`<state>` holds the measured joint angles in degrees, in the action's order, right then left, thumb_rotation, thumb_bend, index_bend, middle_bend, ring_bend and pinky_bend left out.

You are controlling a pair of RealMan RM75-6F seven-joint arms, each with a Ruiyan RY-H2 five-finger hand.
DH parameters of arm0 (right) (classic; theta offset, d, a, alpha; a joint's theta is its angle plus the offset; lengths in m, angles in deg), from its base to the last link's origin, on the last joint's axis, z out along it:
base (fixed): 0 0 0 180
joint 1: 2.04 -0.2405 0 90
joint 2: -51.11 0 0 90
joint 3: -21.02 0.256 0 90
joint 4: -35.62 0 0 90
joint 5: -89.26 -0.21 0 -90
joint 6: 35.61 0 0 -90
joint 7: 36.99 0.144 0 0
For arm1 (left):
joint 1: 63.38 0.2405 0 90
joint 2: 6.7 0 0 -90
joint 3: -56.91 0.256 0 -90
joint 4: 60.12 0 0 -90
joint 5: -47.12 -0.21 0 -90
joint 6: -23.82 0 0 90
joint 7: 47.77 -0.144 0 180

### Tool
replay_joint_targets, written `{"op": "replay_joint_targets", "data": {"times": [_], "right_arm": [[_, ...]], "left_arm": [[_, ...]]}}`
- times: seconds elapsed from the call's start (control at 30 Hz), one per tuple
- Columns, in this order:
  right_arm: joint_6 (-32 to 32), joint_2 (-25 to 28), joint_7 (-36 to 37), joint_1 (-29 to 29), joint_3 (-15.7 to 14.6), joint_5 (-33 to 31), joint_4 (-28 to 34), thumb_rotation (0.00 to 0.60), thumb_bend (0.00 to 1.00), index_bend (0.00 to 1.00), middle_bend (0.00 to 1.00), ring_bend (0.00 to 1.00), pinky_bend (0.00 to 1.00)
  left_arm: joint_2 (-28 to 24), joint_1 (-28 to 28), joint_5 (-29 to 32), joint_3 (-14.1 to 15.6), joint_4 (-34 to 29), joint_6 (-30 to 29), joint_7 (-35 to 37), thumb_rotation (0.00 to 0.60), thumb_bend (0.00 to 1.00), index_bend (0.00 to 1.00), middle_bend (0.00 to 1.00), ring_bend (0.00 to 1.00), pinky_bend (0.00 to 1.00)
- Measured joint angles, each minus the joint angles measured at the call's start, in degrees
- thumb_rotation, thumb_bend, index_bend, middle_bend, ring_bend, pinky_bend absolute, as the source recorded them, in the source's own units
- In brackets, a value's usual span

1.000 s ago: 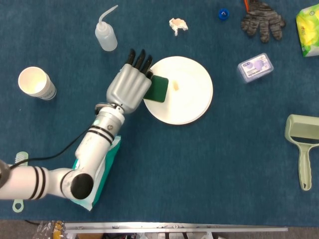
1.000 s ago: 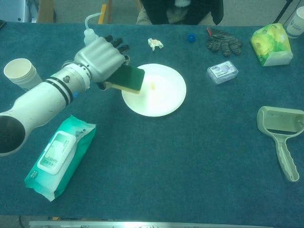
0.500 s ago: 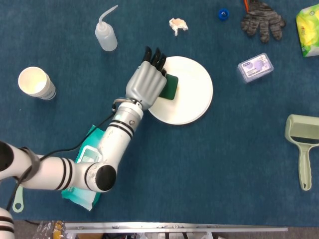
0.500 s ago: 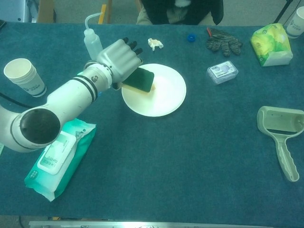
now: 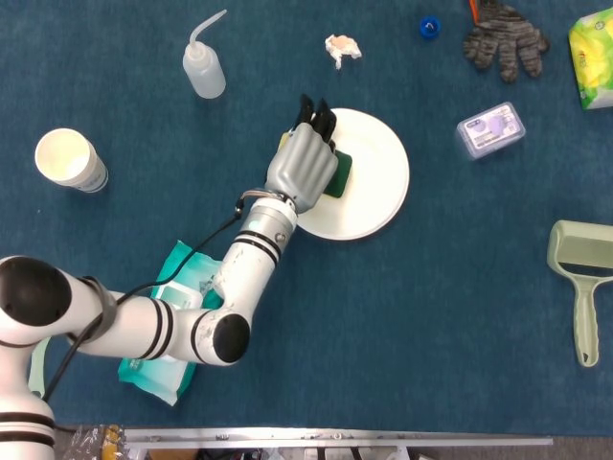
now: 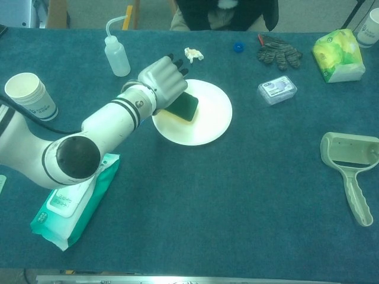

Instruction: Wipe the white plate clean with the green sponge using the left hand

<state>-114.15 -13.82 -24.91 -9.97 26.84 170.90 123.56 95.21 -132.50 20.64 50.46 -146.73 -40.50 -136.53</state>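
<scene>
The white plate (image 5: 369, 182) (image 6: 208, 121) lies on the blue table, a little behind its centre. My left hand (image 5: 305, 165) (image 6: 163, 81) reaches over the plate's left part and grips the green sponge (image 5: 338, 175) (image 6: 185, 107), whose green face is turned up. The sponge's yellow underside shows only as a thin edge in the chest view. Much of the sponge is hidden under the hand in the head view. The right hand is in neither view.
A squeeze bottle (image 5: 202, 65) and paper cup (image 5: 69, 160) stand to the left. A wet-wipes pack (image 6: 74, 198) lies under my forearm. A crumpled tissue (image 5: 341, 48), blue cap (image 5: 428, 27), glove (image 5: 505, 40), small plastic box (image 5: 490, 129), yellow-green pack (image 5: 593, 53) and lint roller (image 5: 580, 278) sit behind and right.
My left hand slid right across the plate with the sponge, from the left rim toward the middle. The small smear seen on the plate a second ago is now covered by the sponge.
</scene>
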Motion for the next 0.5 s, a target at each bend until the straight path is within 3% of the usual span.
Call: {"op": "replay_joint_targets", "data": {"times": [0.5], "right_arm": [[-0.2, 0.1, 0.3, 0.3, 0.1, -0.4, -0.3, 0.6, 0.39, 0.43, 0.39, 0.24, 0.45]], "left_arm": [[2.6, -5.1, 4.1, 1.0, 3.2, 0.5, -3.4, 0.542, 0.3, 0.42, 0.07, 0.0, 0.02]]}}
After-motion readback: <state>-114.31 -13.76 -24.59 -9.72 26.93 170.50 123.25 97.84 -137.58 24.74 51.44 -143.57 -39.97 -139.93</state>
